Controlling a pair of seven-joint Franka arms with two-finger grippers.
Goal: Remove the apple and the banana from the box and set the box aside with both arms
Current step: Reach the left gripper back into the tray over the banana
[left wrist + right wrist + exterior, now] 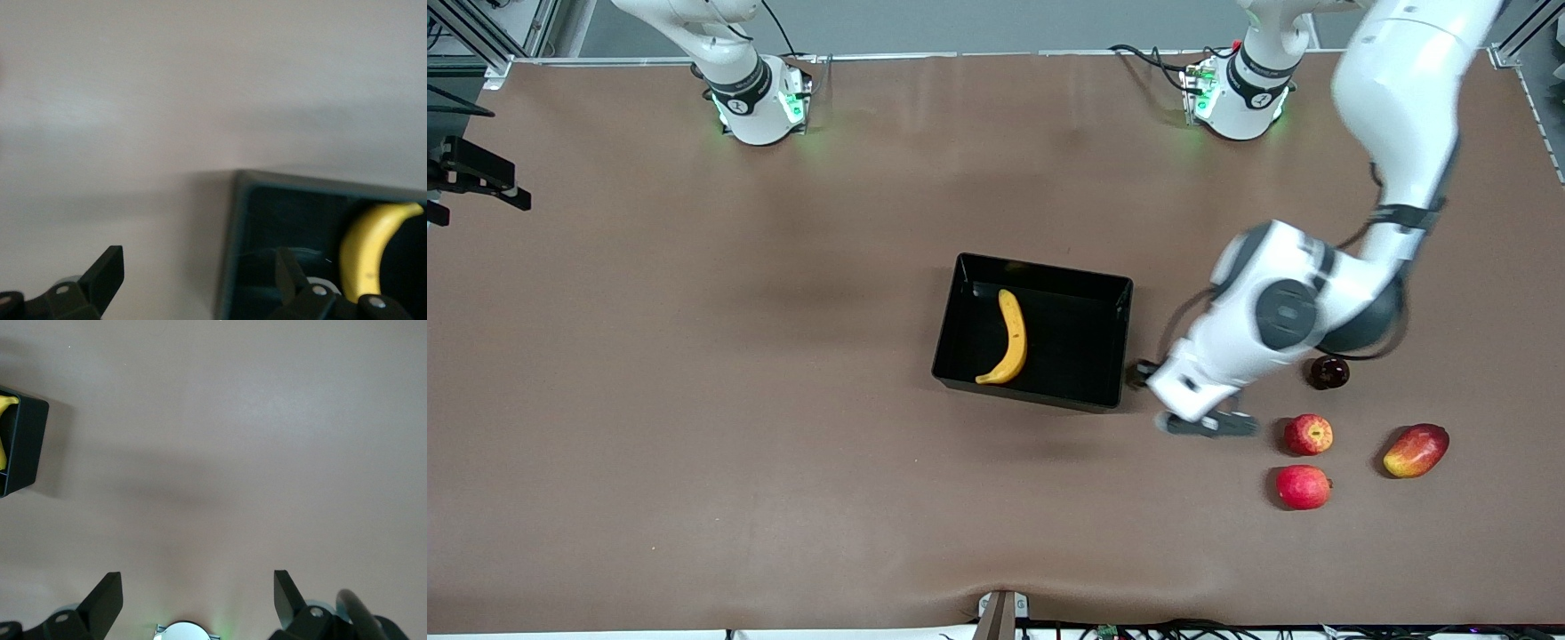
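The black box sits mid-table with the yellow banana lying in it. My left gripper is open and empty, well above the table between the box's corner toward the left arm's end and the apples. The left wrist view shows the left gripper over the box's rim, with the banana inside. A red apple with yellow patches and a redder apple lie close by. My right gripper is open and empty, held over bare table; it is at the left edge of the front view.
A dark maroon plum lies partly under the left arm's wrist. A red-yellow mango lies toward the left arm's end. The box's corner shows in the right wrist view, as does the right arm's base.
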